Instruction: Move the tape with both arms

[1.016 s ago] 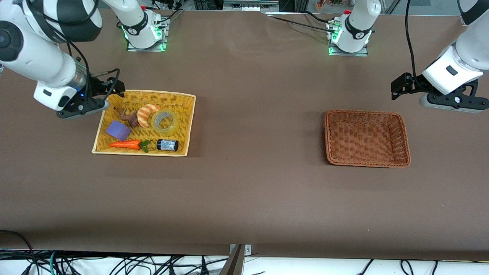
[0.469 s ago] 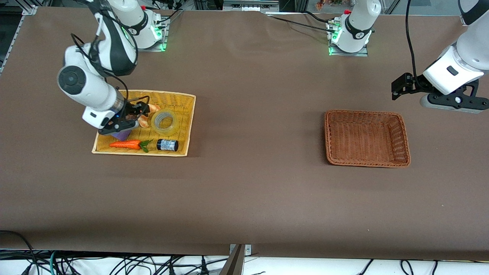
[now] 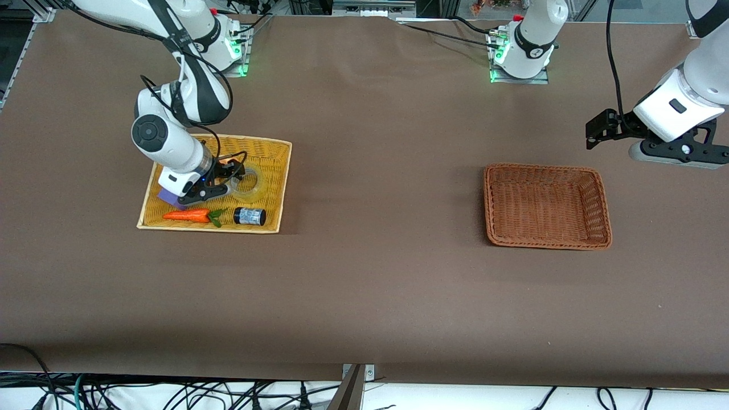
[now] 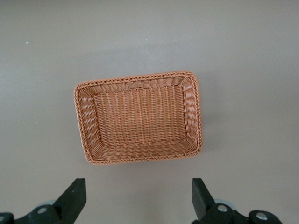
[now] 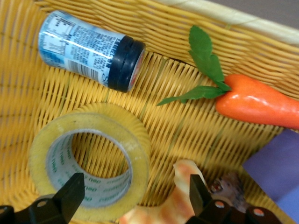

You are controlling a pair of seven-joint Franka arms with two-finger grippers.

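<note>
The tape point(image 3: 254, 186), a yellowish ring with a grey core, lies flat in the yellow basket point(image 3: 283, 193). In the right wrist view the tape point(image 5: 88, 163) is close below the camera. My right gripper point(image 3: 232, 173) hangs low over the basket, open. In its own view the right gripper point(image 5: 135, 196) has one finger over the tape's hole and the other by the croissant toy point(image 5: 184, 196), with the tape's rim between them. My left gripper point(image 3: 595, 134) is open and empty above the table, waiting by the brown basket point(image 3: 547, 246). The left gripper point(image 4: 138, 196) also shows in its own view.
In the yellow basket lie a dark jar point(image 3: 250, 216), a carrot toy point(image 3: 188, 215), a purple block point(image 3: 166, 196) and a brown toy, mostly hidden. The right wrist view shows the jar point(image 5: 88, 49), carrot point(image 5: 261, 100) and block point(image 5: 280, 172). The brown basket point(image 4: 140, 78) holds nothing.
My right arm swung from beside the yellow basket's outer edge in over it and came down toward the tape. The left arm has barely moved.
</note>
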